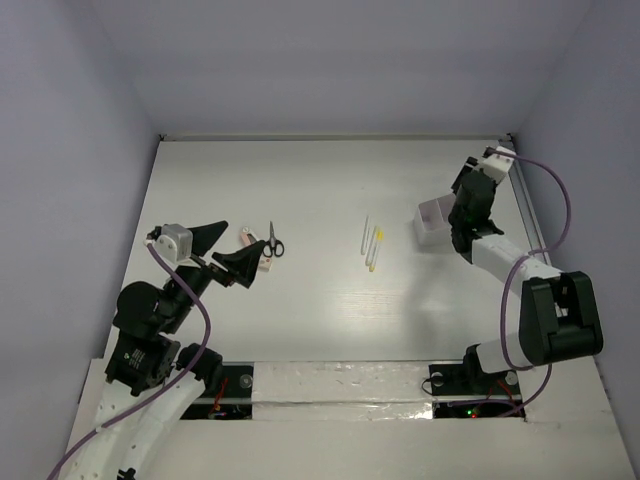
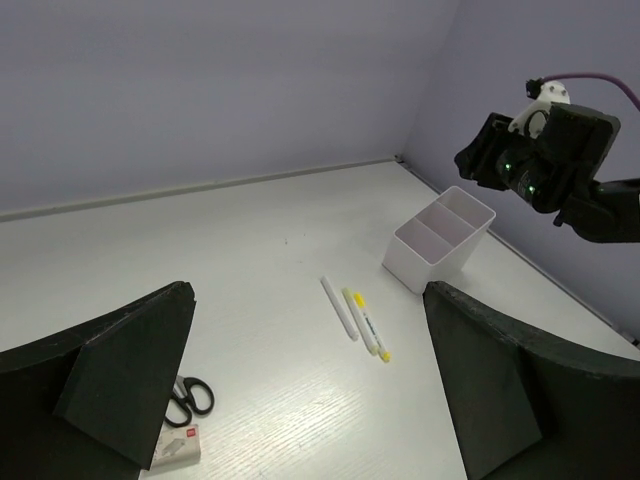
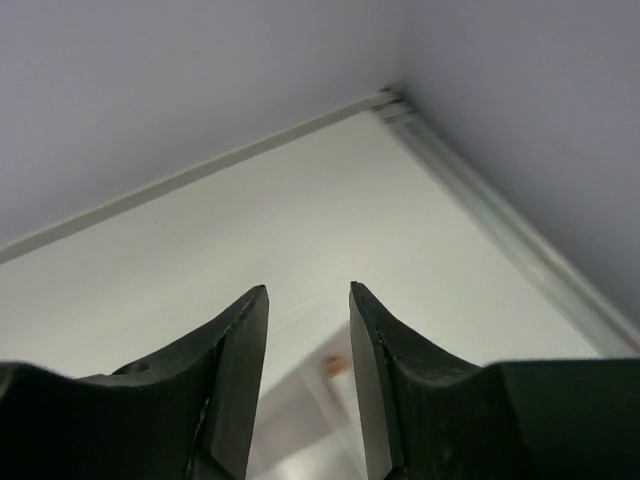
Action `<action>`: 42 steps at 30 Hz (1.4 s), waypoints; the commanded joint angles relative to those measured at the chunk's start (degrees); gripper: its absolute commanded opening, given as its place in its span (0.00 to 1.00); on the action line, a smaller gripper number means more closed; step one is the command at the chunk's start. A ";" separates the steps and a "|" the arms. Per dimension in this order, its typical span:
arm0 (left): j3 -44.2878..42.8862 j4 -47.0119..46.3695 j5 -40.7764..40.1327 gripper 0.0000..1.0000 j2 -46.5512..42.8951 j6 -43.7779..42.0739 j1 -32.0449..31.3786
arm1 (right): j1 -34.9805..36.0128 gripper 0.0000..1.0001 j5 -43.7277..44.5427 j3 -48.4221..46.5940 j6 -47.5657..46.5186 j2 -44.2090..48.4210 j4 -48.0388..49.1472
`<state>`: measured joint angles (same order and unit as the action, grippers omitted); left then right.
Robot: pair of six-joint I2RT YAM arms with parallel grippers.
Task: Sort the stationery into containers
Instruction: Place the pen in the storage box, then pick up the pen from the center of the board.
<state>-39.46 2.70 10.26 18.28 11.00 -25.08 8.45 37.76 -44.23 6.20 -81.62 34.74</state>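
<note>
Left gripper (image 2: 308, 292) is spread wide, holding nothing. Scissors (image 2: 190, 396) and the pale block (image 2: 176, 446) lie just beside one finger, the pens (image 2: 339, 308) further out mid-table. Right gripper (image 3: 308, 292) has its fingers slightly apart, nothing pinched, above the whitish box (image 2: 440, 238). Left wrist view shows the box's 3 compartments, which the top view doesn't resolve. Right wrist view alone catches a small orange bit below.

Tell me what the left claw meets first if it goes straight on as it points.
Most likely the two pens, lying ahead between the open fingers of the left claw. The scissors beside one finger could be brushed sooner; depth is unclear.
</note>
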 commanded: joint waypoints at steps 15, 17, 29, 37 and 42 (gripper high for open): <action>-2.46 -0.77 -1.30 0.99 6.06 -0.63 0.82 | 19.94 0.32 -24.65 -24.41 16.56 -21.63 -34.21; -2.46 -0.94 -1.12 0.99 6.50 -0.72 1.44 | 19.94 0.39 -25.80 -25.20 16.92 -23.13 -34.56; -2.46 -1.29 0.11 0.99 7.56 -0.72 2.67 | 19.94 0.37 -27.56 -26.43 19.29 -29.46 -36.49; -2.37 -1.29 0.29 0.99 6.94 -0.63 2.67 | 21.00 0.36 -25.37 -27.84 18.68 -30.87 -38.69; -2.37 -1.29 0.37 0.99 6.59 -0.63 2.67 | 22.66 0.35 -24.66 -29.60 18.06 -32.45 -40.80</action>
<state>-39.48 3.77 9.89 25.45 10.94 -22.76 29.56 11.73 -70.83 24.84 -112.75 -4.32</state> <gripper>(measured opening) 0.990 0.356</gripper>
